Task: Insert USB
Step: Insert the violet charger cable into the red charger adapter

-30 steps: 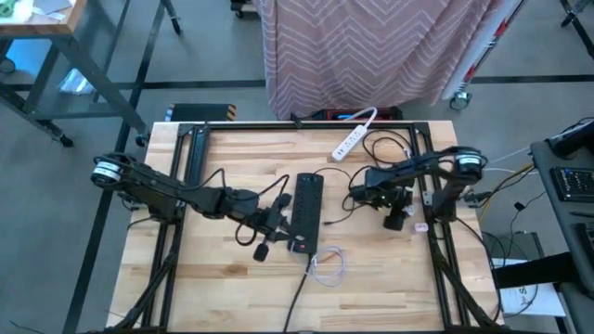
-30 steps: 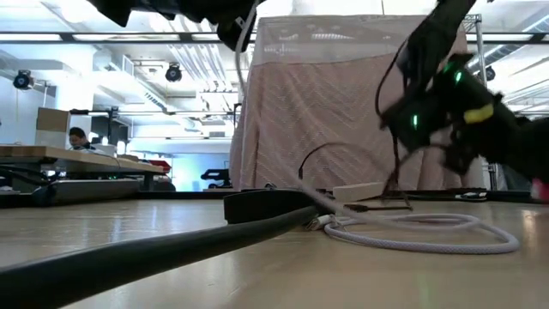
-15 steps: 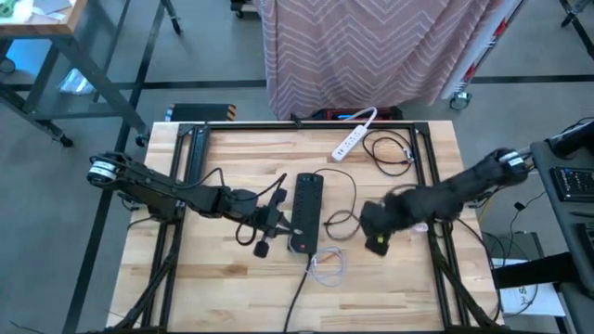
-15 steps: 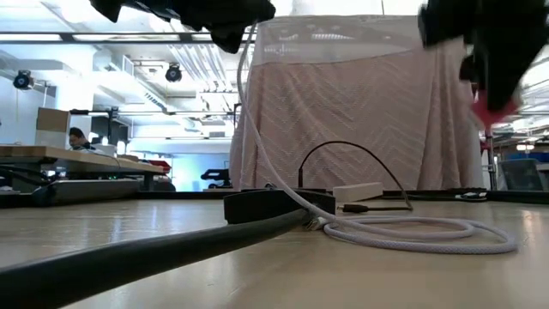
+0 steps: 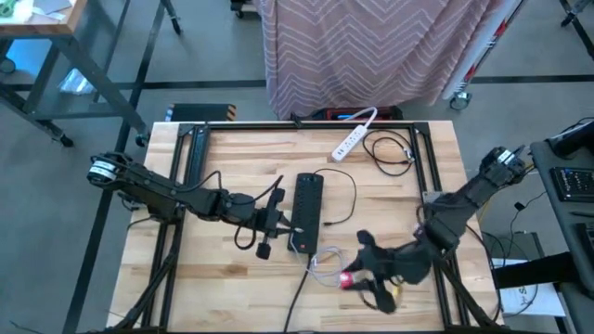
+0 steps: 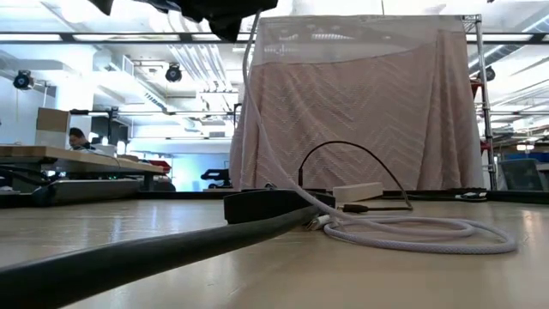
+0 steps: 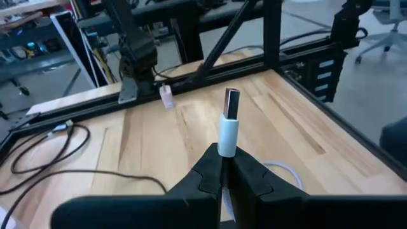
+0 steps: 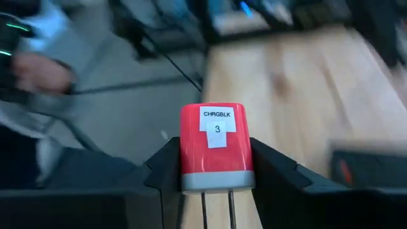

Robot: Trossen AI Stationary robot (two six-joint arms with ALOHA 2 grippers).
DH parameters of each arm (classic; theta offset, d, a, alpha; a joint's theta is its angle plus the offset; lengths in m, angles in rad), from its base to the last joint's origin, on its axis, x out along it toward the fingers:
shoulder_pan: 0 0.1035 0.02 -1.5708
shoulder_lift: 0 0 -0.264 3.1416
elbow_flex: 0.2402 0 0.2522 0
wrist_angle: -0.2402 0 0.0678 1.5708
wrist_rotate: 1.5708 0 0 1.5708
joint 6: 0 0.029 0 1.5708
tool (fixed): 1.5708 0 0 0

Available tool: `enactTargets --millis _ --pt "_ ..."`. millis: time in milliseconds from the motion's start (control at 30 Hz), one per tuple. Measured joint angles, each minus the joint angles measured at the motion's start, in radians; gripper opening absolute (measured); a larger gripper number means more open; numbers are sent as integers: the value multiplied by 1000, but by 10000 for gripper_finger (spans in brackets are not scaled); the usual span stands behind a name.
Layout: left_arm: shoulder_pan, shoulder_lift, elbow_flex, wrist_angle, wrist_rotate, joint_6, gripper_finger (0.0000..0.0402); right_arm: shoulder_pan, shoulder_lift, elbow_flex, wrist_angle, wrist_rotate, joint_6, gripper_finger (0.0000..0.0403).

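My left gripper (image 5: 275, 223) is shut on a white USB plug (image 7: 228, 129) just left of the black power strip (image 5: 307, 212), which lies flat mid-table. From the plug a white braided cable (image 6: 249, 103) hangs down to a coil (image 5: 326, 264) lying on the table near the strip's near end. My right gripper (image 5: 360, 276) is near the table's near edge, right of the coil, shut on a red charger block (image 8: 216, 147) labelled CHRGBLK 3. In the low view only the left gripper's underside (image 6: 214, 10) shows at the top. My left gripper pinches the USB plug by the rear of its white body (image 7: 225, 147) between both fingers. The plug sticks out past the fingertips (image 7: 205, 172), its metal tip (image 7: 232, 102) free and lifted clear of the table. My right gripper pinches the red block by its two side faces (image 8: 186, 159), one finger (image 8: 166, 168) on each side. The labelled face faces up toward the wrist camera and the grey end with two prongs (image 8: 205, 207) points back toward the palm. The block (image 5: 348, 278) is off the table.
A white power strip (image 5: 351, 137) and black cable loops (image 5: 390, 148) lie at the far right of the table. A small pink tag (image 5: 420, 225) lies by the right frame rail. Black frame rails (image 5: 190, 153) run along both sides. A blurred person's sleeve (image 8: 44, 57) shows beyond the table.
My right gripper has swung from beside the power strip's right side toward the table's near edge, carrying the red block, and has left the low view. The left gripper has stayed beside the strip with the plug.
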Motion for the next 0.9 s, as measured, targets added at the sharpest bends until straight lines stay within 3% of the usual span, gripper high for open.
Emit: enactTargets --millis 167,600,900 --pt "-28 0 0 51 -75 33 0 23 -1 1 117 -1 -116 134" --pt "-171 0 0 226 -289 337 0 27 3 -46 117 1 -69 133" --pt "-218 1 21 216 -454 419 0 14 8 -129 119 166 74 133"
